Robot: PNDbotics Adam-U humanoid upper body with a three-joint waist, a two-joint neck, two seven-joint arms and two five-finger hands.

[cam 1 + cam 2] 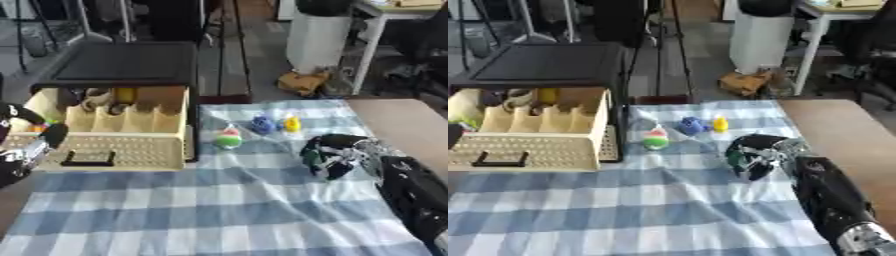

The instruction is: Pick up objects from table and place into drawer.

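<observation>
The right hand (pixel 754 154), right of centre, has its fingers curled round a small green thing (pixel 735 158). At the left edge the left hand (pixel 26 145) shows; its fingers cannot be told. The open cream drawer (pixel 131 150), upper left, holds a yellow item (pixel 125 95) and cups (pixel 92 100). A green-red toy (pixel 228 138), blue toy (pixel 262 124) and yellow toy (pixel 292 123) lie on the checked cloth (pixel 219 210).

The right hand (pixel 756 154) is black, its fingers built of glossy black segments with silvery-white metal showing between them. Behind it runs a thick black forearm with a smooth, slightly shiny shell, and a pale silver ring joint sits at the end of the forearm farthest from the hand. The left hand (pixel 26 145) is likewise black with white and silver parts along its side.
</observation>
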